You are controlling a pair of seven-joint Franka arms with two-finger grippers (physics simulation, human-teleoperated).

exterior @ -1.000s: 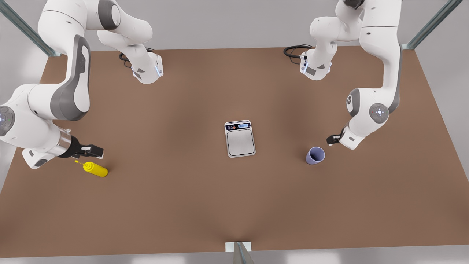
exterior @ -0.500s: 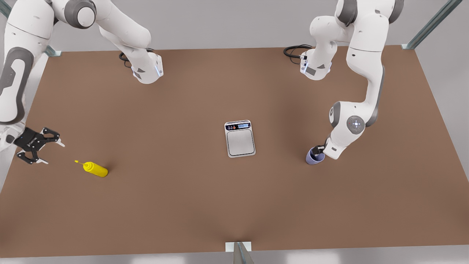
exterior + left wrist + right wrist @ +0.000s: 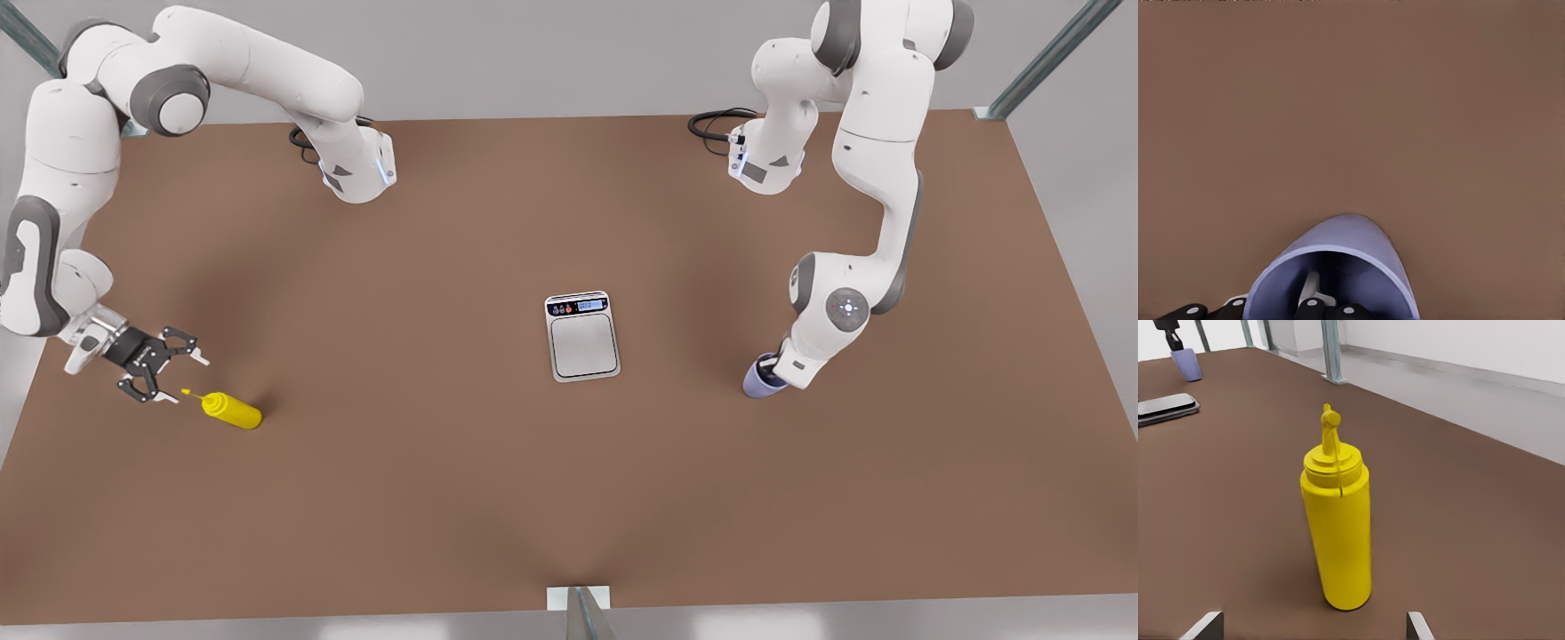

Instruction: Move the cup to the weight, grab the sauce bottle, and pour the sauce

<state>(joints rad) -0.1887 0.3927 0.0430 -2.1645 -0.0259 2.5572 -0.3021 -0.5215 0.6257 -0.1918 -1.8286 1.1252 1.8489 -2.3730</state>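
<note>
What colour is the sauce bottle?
Bright yellow all over, nozzle included; the sauce bottle shows best in the right wrist view.

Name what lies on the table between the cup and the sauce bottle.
The weight sits between the cup and the sauce bottle in the front view; otherwise bare table.

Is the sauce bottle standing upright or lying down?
Upright: in the right wrist view the sauce bottle stands on its base, nozzle up.

A simulated lab: bare brown table (image 3: 569, 498), metal frame posts (image 3: 1049, 58).
</note>
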